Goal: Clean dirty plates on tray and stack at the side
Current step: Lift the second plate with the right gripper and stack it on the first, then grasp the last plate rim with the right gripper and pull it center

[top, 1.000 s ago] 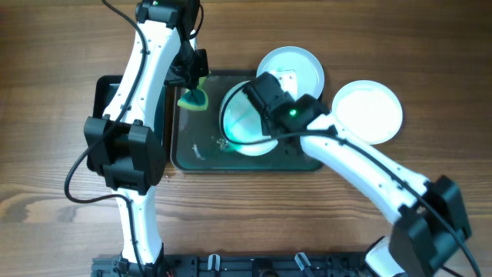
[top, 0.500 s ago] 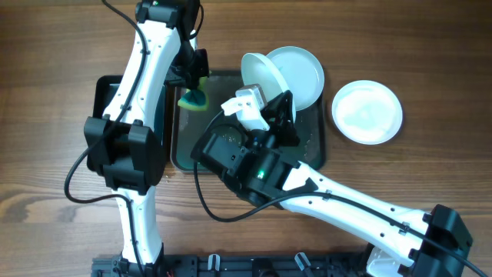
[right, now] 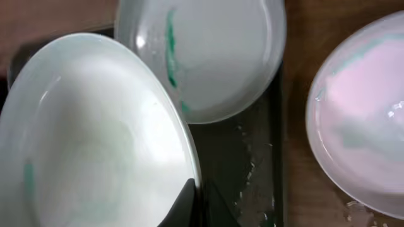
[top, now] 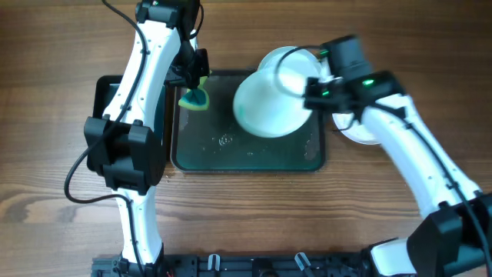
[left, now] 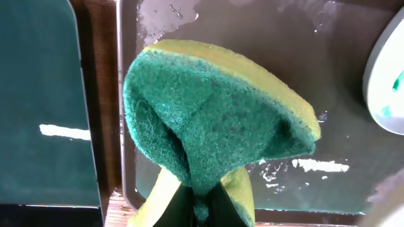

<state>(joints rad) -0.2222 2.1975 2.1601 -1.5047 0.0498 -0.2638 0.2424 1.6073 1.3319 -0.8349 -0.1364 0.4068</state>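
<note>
My right gripper [top: 311, 96] [right: 197, 195] is shut on the rim of a white plate [top: 267, 104] [right: 95, 139] and holds it tilted above the dark tray [top: 246, 158] [right: 249, 157]. Faint teal traces show on the held plate. A second plate [top: 301, 63] [right: 208, 57] with a teal smear lies at the tray's back right corner. A third plate [top: 367, 132] [right: 366, 126] rests on the table right of the tray, mostly hidden by my right arm in the overhead view. My left gripper [top: 196, 85] [left: 202, 208] is shut on a green and yellow sponge [top: 194, 98] [left: 214, 120] over the tray's back left corner [left: 353, 94].
A smaller black tray [top: 104, 100] [left: 38, 94] lies directly left of the big tray, under my left arm. Water drops and wet streaks lie on the big tray's floor [top: 223, 142]. Bare wooden table surrounds both trays.
My right arm has lifted the plate off the tray's middle and moved it up and to the right, tilted. My left arm and the sponge have not moved.
</note>
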